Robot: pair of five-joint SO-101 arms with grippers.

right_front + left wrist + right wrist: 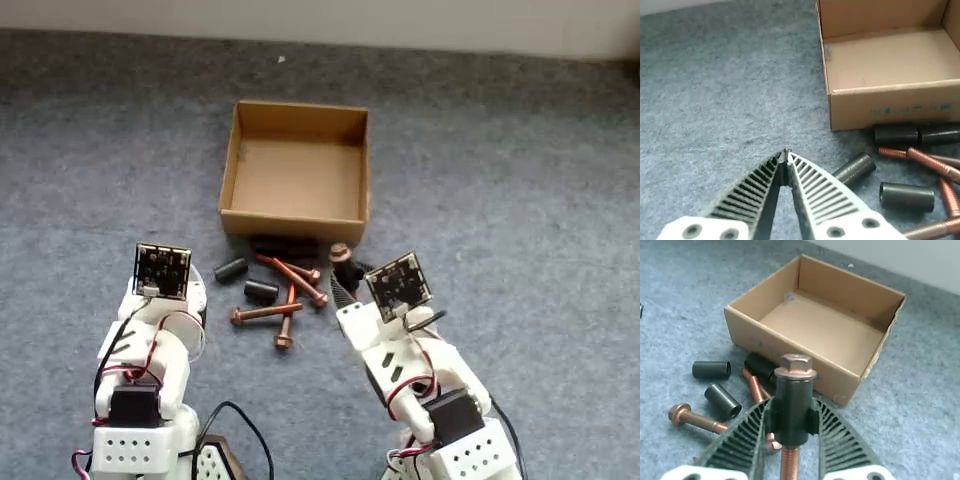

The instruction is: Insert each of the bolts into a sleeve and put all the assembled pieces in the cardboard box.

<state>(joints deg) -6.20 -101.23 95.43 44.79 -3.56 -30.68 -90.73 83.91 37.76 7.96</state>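
The open cardboard box [292, 222] sits on grey carpet, with nothing visible inside it. Just in front of it, my right gripper [790, 412] is shut on a black sleeve [791, 402] held upright with a copper bolt [796, 365] through it; the high view shows this piece [343, 266] near the box's front right corner. Several loose copper bolts [268, 312] lie crossed beside two black sleeves [231, 269] [262, 292]. Two more sleeves [896, 134] rest against the box wall [890, 105]. My left gripper [785, 156] is shut and empty, hovering left of the pile.
Bare grey carpet [520, 200] lies around the box and both arms. The left arm [150, 340] and the right arm [420, 380] stand at the near edge, with the pile of parts between them. A pale wall runs along the far side.
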